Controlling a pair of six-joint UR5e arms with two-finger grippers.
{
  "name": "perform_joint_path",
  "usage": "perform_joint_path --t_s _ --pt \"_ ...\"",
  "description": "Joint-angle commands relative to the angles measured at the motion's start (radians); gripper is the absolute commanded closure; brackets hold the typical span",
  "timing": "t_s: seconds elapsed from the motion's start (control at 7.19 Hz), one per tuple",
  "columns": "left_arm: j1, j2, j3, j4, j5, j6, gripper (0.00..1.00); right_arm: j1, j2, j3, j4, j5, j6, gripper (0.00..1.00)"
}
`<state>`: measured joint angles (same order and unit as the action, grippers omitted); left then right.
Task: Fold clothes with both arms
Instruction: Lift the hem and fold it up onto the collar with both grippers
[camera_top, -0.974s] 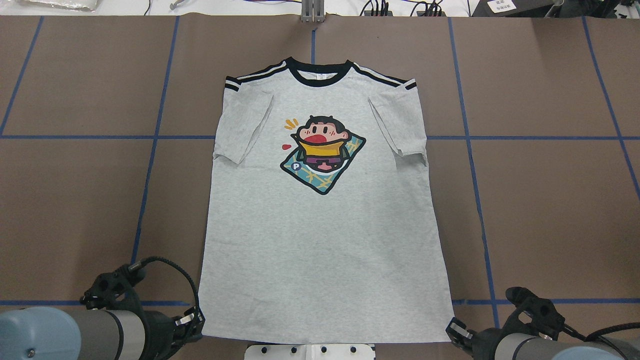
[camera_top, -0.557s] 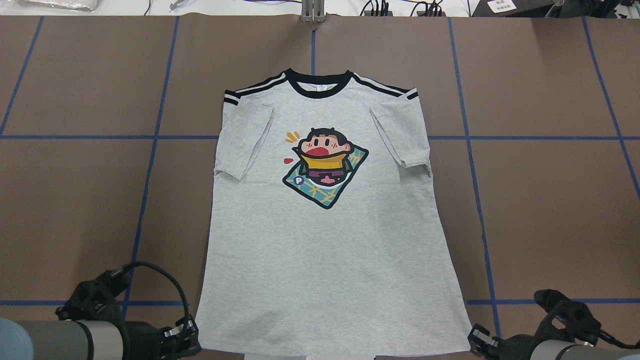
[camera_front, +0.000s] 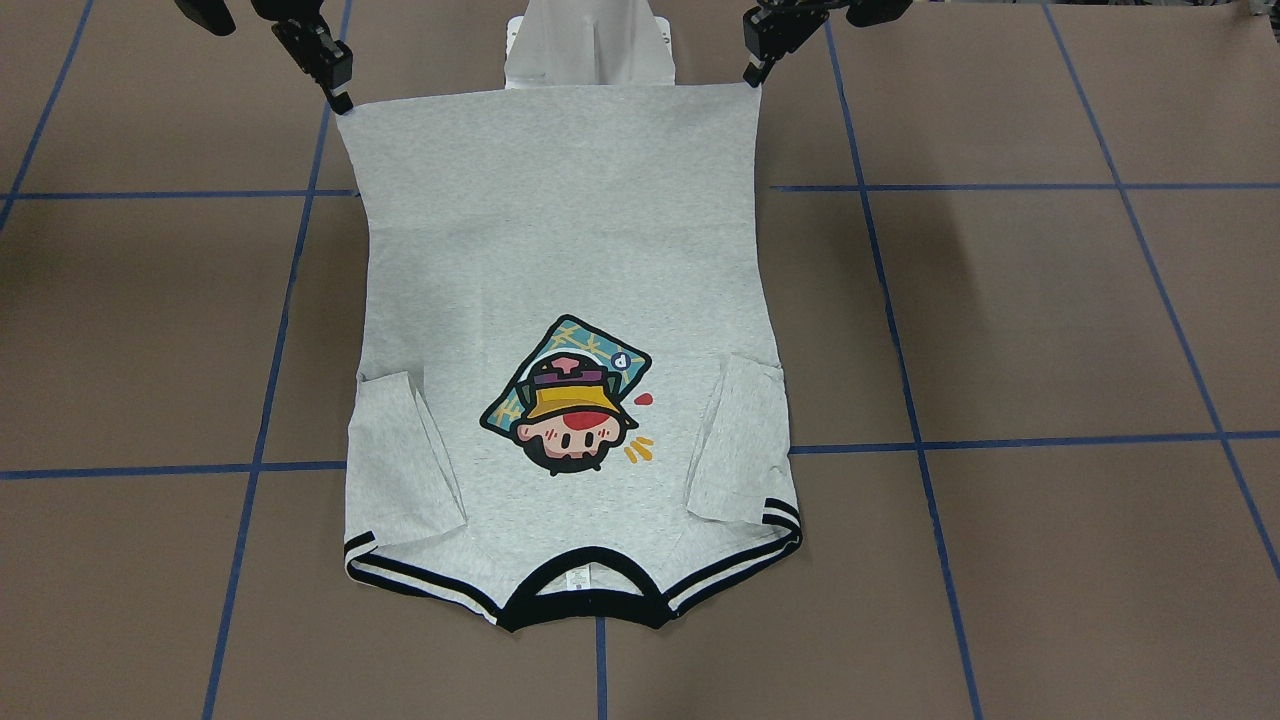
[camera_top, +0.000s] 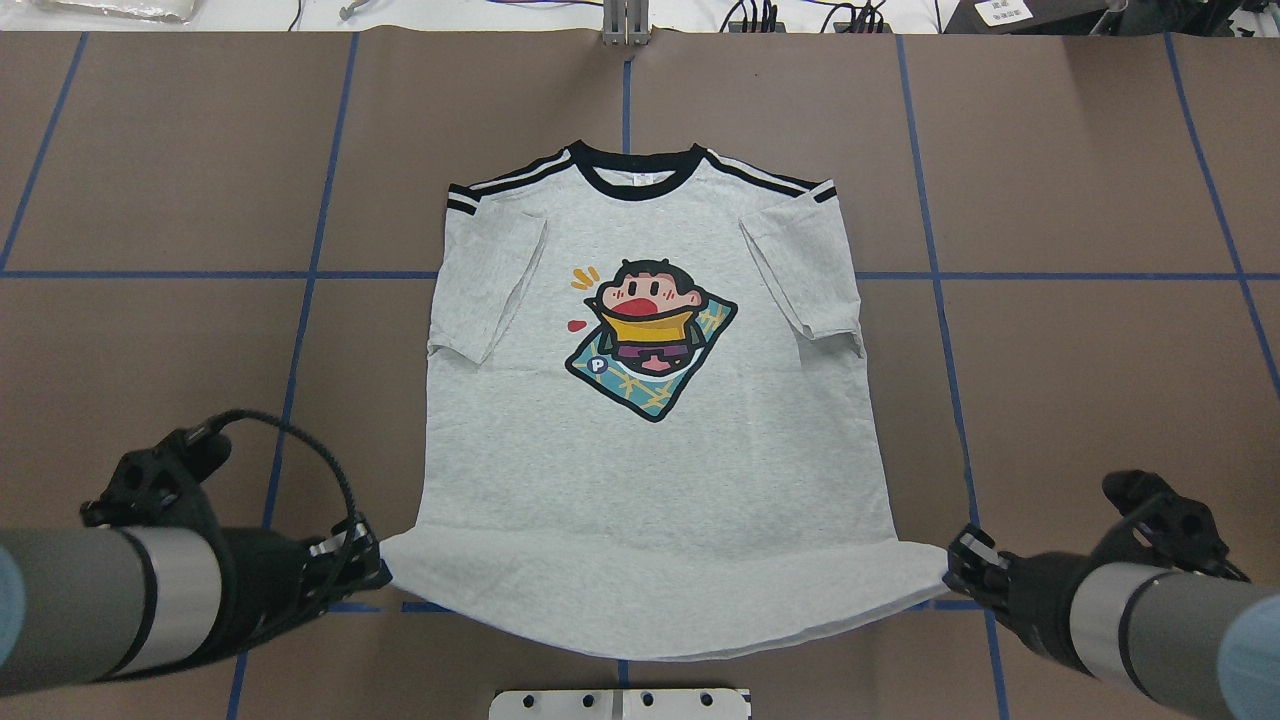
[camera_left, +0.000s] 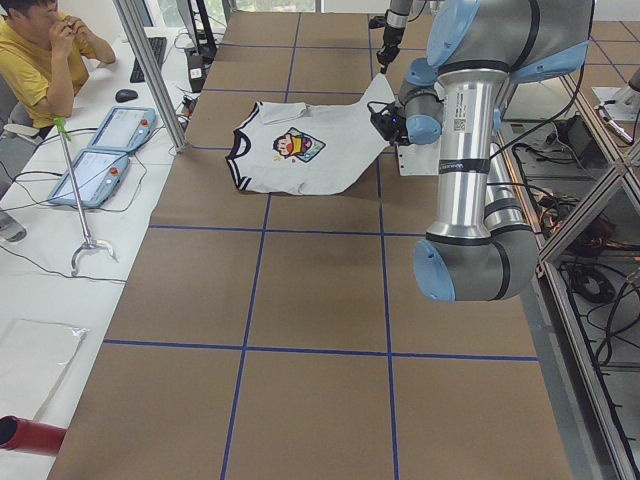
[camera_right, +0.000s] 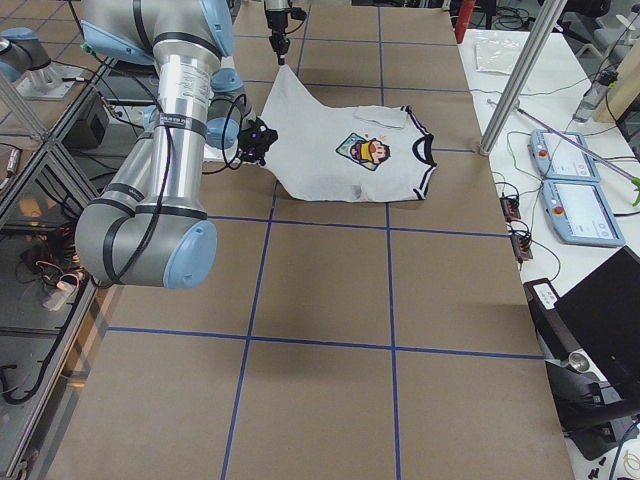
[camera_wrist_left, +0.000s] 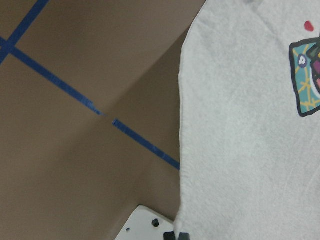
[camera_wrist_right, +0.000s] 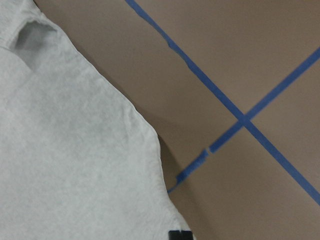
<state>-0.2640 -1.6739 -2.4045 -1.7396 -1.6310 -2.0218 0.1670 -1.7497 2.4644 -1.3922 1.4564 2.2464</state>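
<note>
While T-shirt (camera_top: 640, 480) lies print-up, left tool (camera_top: 374, 566) and right tool (camera_top: 955, 571) clench raised hem corners

Left arm (camera_top: 150, 600) and right arm (camera_top: 1170, 625) silver-grey tubes, blue joint caps (camera_left: 432, 272), looped black cable (camera_top: 262, 413), black jaws

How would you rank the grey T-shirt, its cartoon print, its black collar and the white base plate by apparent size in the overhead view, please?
1. grey T-shirt
2. cartoon print
3. white base plate, cut off by the frame edge, so unsure
4. black collar
</note>
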Motion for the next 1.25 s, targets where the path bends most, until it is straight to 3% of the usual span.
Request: perform_joint_path --t_s 0.0,0.28,0.56,0.7,0.97,1.11 --pt "-0.182 -0.154 0.234 -0.012 -0.003 0.173 1.0 0.252 0.356 -0.196 -0.209 0.088 -0.205 1.0" --pt "-0.34 -0.246 0.406 -0.041 -0.015 0.309 1.0 0.389 0.488 -0.395 -0.254 0.105 -0.374 1.0" --pt "-0.429 -0.295 0.682 -0.31 -0.016 0.388 1.0 0.526 0.626 -0.609 -0.251 0.16 -0.495 1.0" --pt "-0.445 -0.353 0.796 -0.377 -0.015 0.394 1.0 0.555 0.662 -0.674 -0.243 0.163 -0.525 1.0" --pt "-0.462 -0.447 0.927 -0.408 -0.013 0.396 1.0 0.578 0.771 -0.896 -0.09 0.16 -0.522 1.0" --pt "-0.46 -0.451 0.98 -0.472 -0.012 0.397 1.0 0.591 0.798 -0.957 -0.067 0.162 -0.531 1.0"
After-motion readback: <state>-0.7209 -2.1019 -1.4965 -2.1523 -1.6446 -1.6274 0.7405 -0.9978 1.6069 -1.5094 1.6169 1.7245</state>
